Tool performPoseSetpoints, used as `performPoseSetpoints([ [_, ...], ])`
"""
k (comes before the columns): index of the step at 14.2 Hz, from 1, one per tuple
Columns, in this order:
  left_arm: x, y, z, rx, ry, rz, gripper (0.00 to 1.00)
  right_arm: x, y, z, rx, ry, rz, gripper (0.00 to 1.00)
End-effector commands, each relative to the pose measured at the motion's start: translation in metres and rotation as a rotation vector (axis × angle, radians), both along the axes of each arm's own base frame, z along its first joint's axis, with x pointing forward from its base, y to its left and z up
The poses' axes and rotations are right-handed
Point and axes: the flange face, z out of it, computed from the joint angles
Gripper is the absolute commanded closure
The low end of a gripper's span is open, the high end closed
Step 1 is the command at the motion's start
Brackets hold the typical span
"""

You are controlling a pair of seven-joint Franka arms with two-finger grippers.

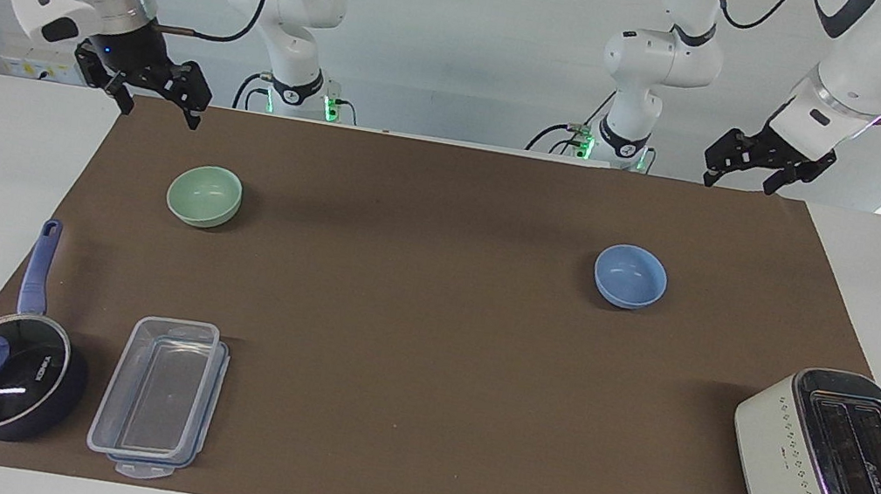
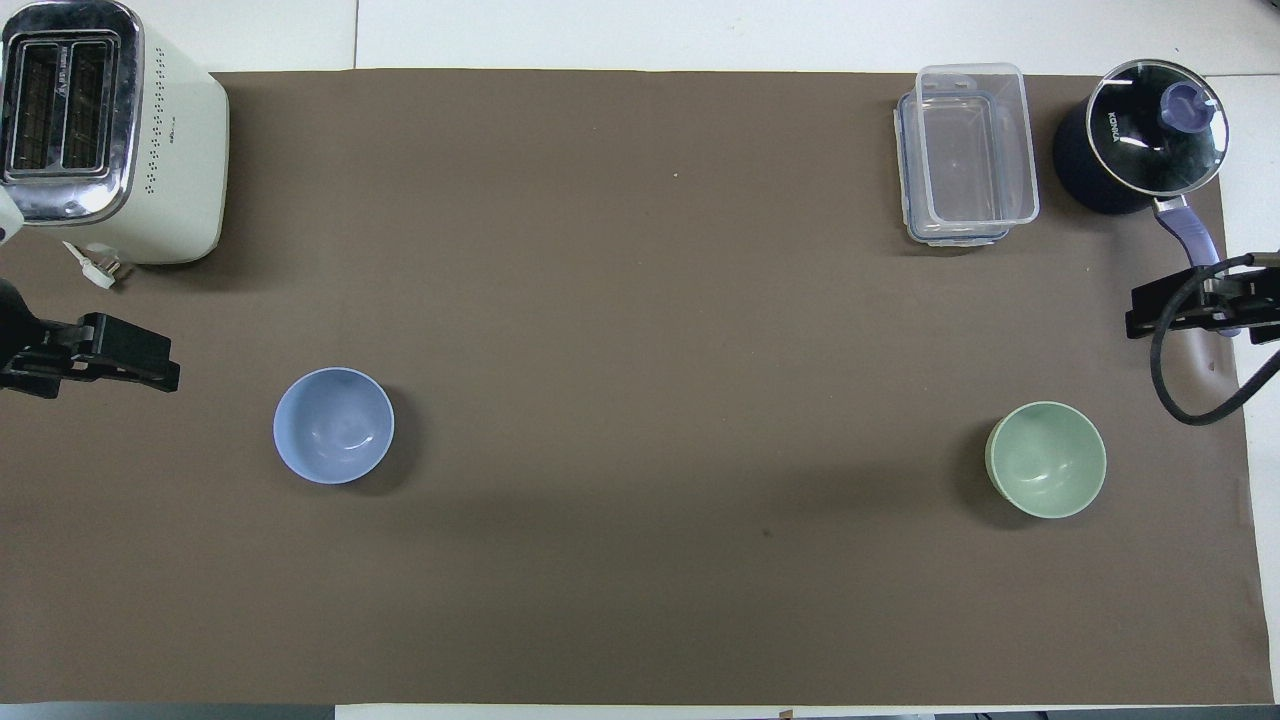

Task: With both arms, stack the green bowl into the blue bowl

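Note:
The green bowl (image 1: 205,196) (image 2: 1046,459) stands upright and empty on the brown mat (image 1: 421,368), toward the right arm's end. The blue bowl (image 1: 630,277) (image 2: 333,425) stands upright and empty toward the left arm's end, about as near to the robots. My right gripper (image 1: 158,110) (image 2: 1140,318) is open and empty, raised over the mat's right end, apart from the green bowl. My left gripper (image 1: 738,185) (image 2: 160,370) is open and empty, raised over the mat's left end, apart from the blue bowl.
A white toaster (image 1: 838,469) (image 2: 110,130) stands farther from the robots than the blue bowl. A clear plastic container (image 1: 160,397) (image 2: 968,152) and a dark blue lidded saucepan (image 1: 8,382) (image 2: 1140,135) stand farther out than the green bowl.

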Motion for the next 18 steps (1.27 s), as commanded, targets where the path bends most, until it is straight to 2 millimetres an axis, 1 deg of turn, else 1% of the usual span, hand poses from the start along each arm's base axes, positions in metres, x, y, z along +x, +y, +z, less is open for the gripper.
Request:
performPoseSetpoints([
  [1, -0.003, -0.002, 0.005, -0.010, -0.012, 0.002, 0.00, 0.000, -0.002, 0.008, -0.004, -0.030, -0.022, 0.00],
  [4, -0.006, 0.001, 0.011, -0.011, -0.029, 0.010, 0.00, 0.002, -0.003, 0.014, -0.004, -0.046, -0.024, 0.00],
  [6, -0.006, 0.002, 0.012, -0.010, -0.029, 0.013, 0.00, 0.002, -0.003, 0.017, -0.004, -0.047, -0.024, 0.00],
  [8, -0.009, 0.001, 0.009, -0.010, -0.025, 0.010, 0.00, 0.001, -0.004, 0.016, -0.004, -0.041, -0.026, 0.00],
  [10, -0.005, 0.005, 0.005, -0.012, -0.048, 0.017, 0.00, 0.001, -0.004, 0.015, -0.004, -0.038, -0.026, 0.00],
  [11, -0.005, 0.006, -0.007, -0.011, -0.051, 0.019, 0.00, 0.001, -0.005, 0.016, -0.004, -0.038, -0.029, 0.00],
  [13, -0.004, 0.007, -0.048, -0.010, -0.047, 0.018, 0.00, 0.000, -0.008, 0.014, -0.004, -0.032, -0.033, 0.00],
  [15, -0.012, 0.010, -0.083, -0.008, -0.061, 0.024, 0.00, 0.000, -0.008, 0.013, -0.004, -0.027, -0.033, 0.00],
  [16, -0.013, 0.010, -0.105, -0.007, -0.050, 0.020, 0.00, 0.000, -0.009, 0.013, -0.004, -0.026, -0.033, 0.00],
  [18, -0.016, 0.011, -0.139, -0.011, -0.050, -0.013, 0.00, 0.000, -0.007, 0.011, -0.004, -0.024, -0.029, 0.00],
])
